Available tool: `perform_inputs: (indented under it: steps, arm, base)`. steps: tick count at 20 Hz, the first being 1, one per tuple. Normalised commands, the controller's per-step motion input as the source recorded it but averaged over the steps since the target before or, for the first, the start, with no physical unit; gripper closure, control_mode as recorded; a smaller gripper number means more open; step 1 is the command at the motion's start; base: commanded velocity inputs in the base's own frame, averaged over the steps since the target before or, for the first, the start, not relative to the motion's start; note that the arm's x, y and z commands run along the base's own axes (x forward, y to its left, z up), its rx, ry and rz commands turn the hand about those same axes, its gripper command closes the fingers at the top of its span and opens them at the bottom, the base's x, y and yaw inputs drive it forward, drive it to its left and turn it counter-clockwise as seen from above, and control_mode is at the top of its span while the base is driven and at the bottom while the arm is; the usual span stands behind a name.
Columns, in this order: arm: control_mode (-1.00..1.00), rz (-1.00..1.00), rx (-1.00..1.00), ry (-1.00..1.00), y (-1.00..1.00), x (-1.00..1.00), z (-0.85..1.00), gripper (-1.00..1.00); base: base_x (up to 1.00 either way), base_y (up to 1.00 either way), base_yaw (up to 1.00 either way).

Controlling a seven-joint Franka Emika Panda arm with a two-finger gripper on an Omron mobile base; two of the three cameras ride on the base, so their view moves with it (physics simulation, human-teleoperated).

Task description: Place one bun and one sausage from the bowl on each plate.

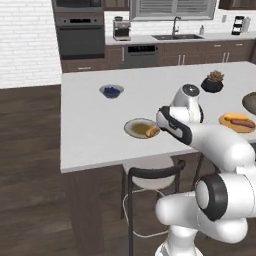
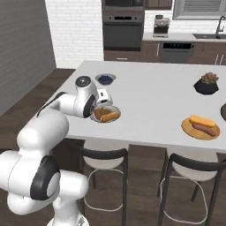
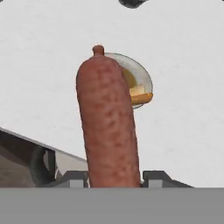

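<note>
My gripper (image 3: 113, 179) is shut on a reddish-brown sausage (image 3: 109, 122) that stands up between its fingers. In the right base view the gripper (image 2: 101, 107) hangs just over the far-left side of the pale grey-rimmed plate (image 2: 115, 109), which holds an orange bun (image 2: 110, 117). The hand view has that plate (image 3: 146, 78) and bun (image 3: 141, 94) partly behind the sausage. The same plate (image 1: 134, 128) lies left of my hand in the left base view. Far right, the wooden plate (image 1: 224, 120) carries a bun (image 1: 235, 117) and a sausage (image 1: 242, 123). The grey-brown bowl (image 1: 250, 102) is cut off by the frame edge.
A small bowl of blue berries (image 1: 111, 91) sits behind the grey plate. A dark pot with a plant (image 1: 212, 82) stands at the back right. Dark-framed stools (image 2: 103, 154) stand under the counter's near edge (image 1: 100, 162).
</note>
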Motion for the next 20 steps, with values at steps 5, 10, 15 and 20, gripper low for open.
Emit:
perform_inputs:
  steps: [5, 10, 15, 20]
  arm:
    - [1.00, 0.00, 0.00, 0.00, 0.00, 0.00, 0.00, 1.00]
    - [-1.00, -0.04, 0.01, 0.11, 0.00, 0.79, -0.30, 1.00]
    - [-1.00, -0.34, 0.03, 0.19, 0.48, 0.70, -0.55, 1.00]
    - [-1.00, -0.18, 0.09, 0.19, 0.14, 0.12, -0.38, 1.00]
  base:
    - [0.74, 0.24, -0.06]
    - [0.18, 0.00, 0.00]
    - [0.00, 0.00, 0.00]
    - [0.00, 0.00, 0.00]
